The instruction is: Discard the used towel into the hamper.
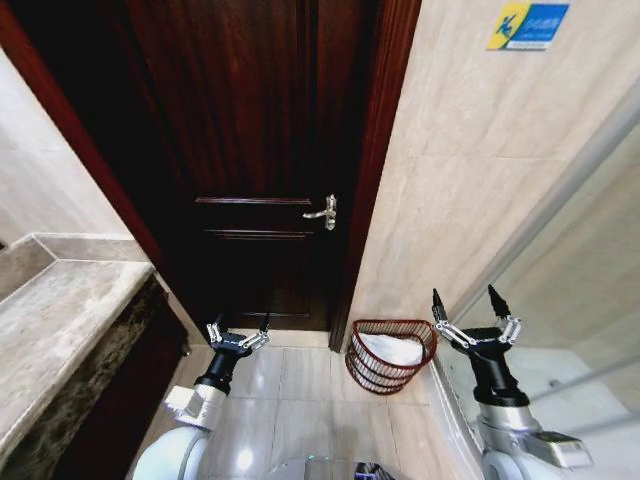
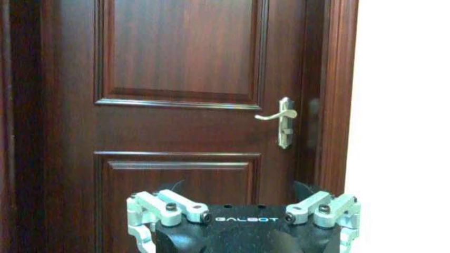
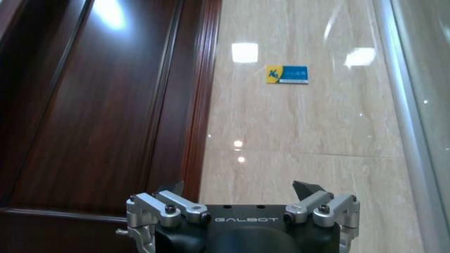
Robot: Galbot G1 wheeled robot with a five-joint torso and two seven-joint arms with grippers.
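Note:
The hamper, a small round reddish-brown lattice basket, stands on the floor against the tiled wall, right of the door. A white towel lies inside it. My right gripper is raised just right of the hamper, open and holding nothing; in the right wrist view it points at the wall and door frame. My left gripper hangs low in front of the door, left of the hamper, open and holding nothing; the left wrist view shows it facing the door.
A dark wooden door with a silver lever handle is shut straight ahead. A marble counter runs along the left. A glass shower partition stands on the right. Glossy floor tiles lie between.

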